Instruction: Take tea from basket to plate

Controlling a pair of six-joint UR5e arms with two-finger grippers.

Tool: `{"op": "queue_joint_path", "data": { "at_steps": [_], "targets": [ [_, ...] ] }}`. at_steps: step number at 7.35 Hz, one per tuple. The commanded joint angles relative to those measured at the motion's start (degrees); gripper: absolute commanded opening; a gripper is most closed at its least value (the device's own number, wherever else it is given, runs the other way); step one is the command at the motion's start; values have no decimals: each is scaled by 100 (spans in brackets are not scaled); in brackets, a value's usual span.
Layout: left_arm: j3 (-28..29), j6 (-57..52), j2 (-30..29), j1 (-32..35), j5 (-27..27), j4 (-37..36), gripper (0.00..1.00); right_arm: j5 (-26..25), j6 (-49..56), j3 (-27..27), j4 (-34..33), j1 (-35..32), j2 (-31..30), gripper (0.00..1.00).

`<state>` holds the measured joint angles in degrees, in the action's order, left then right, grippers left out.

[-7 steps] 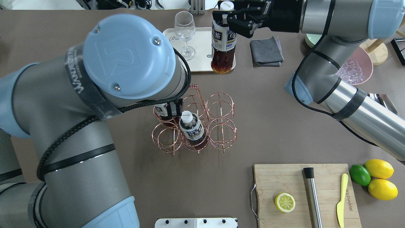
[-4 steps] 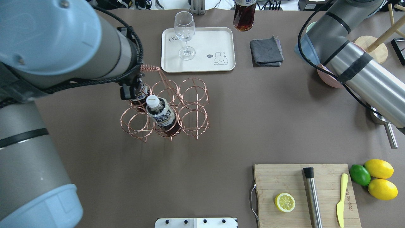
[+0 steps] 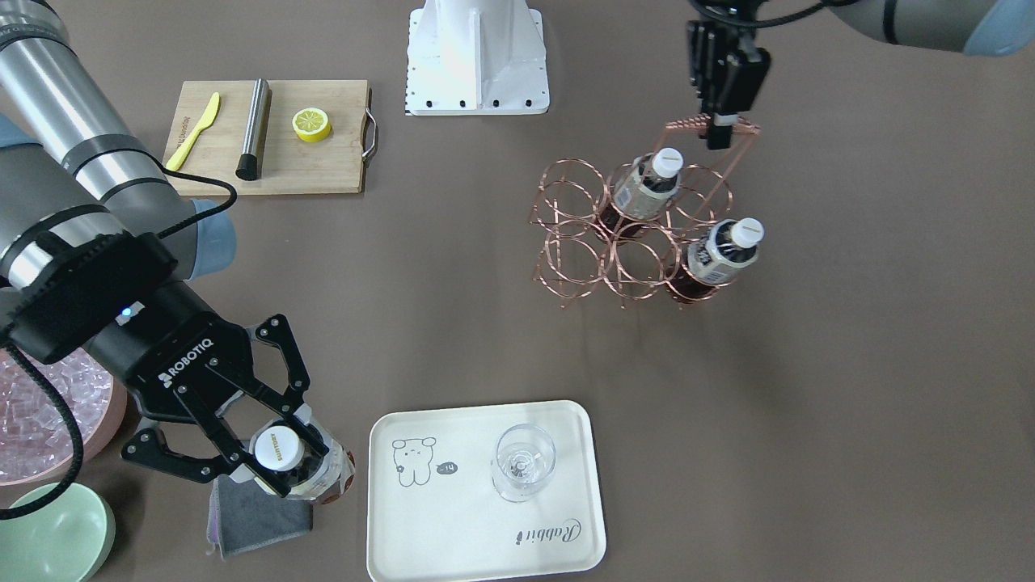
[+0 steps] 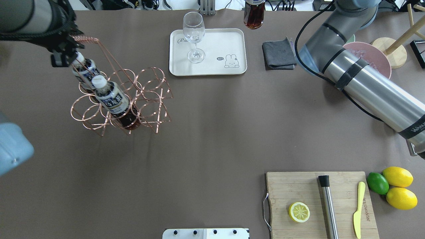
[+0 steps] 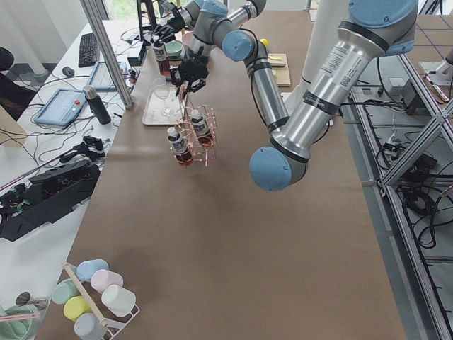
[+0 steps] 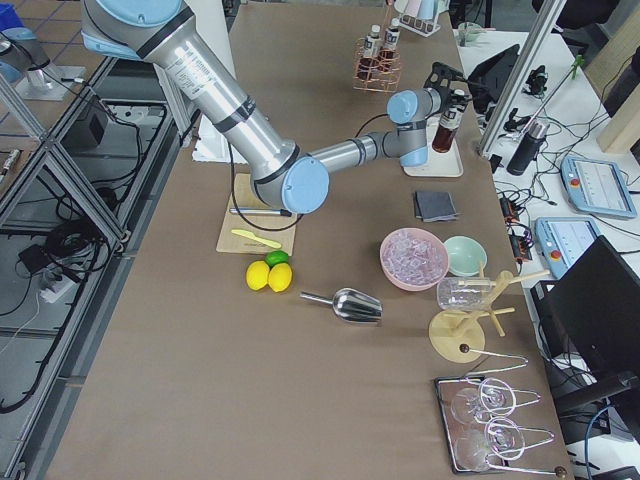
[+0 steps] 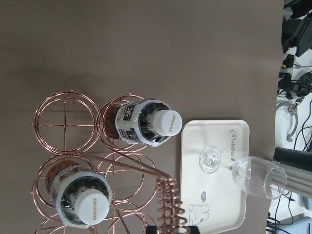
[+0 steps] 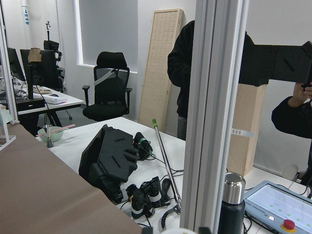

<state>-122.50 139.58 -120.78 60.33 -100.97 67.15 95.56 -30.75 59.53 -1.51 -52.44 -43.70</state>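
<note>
My right gripper (image 3: 279, 457) is shut on the tea (image 3: 301, 469), a white-capped bottle of dark drink. It holds the bottle upright above the grey cloth, just beside the plate (image 3: 485, 525). In the overhead view only the bottle's bottom (image 4: 254, 16) shows, past the plate's (image 4: 212, 43) far right corner. My left gripper (image 3: 718, 137) is shut on the coiled handle of the copper wire basket (image 3: 566, 242), also seen in the overhead view (image 4: 146, 99). Two more tea bottles (image 3: 647, 190) (image 3: 724, 250) stand in its cells. The left wrist view shows them from above (image 7: 146, 122).
A stemmed glass (image 3: 524, 462) stands on the plate. A grey cloth (image 3: 259, 509), pink ice bowl (image 3: 48, 412) and mint bowl (image 3: 48, 533) lie near the right arm. A cutting board (image 4: 298, 189) with lemon half, steel rod and knife, then lemons and lime (image 4: 395, 186).
My left arm has carried the basket with its two bottles to the left. My right gripper has taken the tea from over the plate's edge toward the far table edge.
</note>
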Motion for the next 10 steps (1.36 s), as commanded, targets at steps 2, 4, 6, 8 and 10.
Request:
{"op": "queue_joint_path", "data": {
  "at_steps": [2, 4, 6, 8, 10],
  "targets": [
    [2829, -1474, 415, 1742, -626, 2448, 0, -1135, 25, -1336, 1439, 761, 178, 0],
    [4236, -1933, 406, 2051, -652, 3931, 0, -1145, 25, -1400, 1504, 797, 169, 0],
    [4462, -2223, 397, 2298, -984, 3955, 56, -1232, 34, -1444, 1600, 911, 169, 0],
    [4506, -2523, 275, 2483, -1389, 3860, 98, -1250, 25, -1479, 1671, 946, 169, 0],
    [4306, -3082, 344, 2685, -2247, 3606, 98, -1259, 25, -1479, 1671, 964, 169, 0]
  ]
}}
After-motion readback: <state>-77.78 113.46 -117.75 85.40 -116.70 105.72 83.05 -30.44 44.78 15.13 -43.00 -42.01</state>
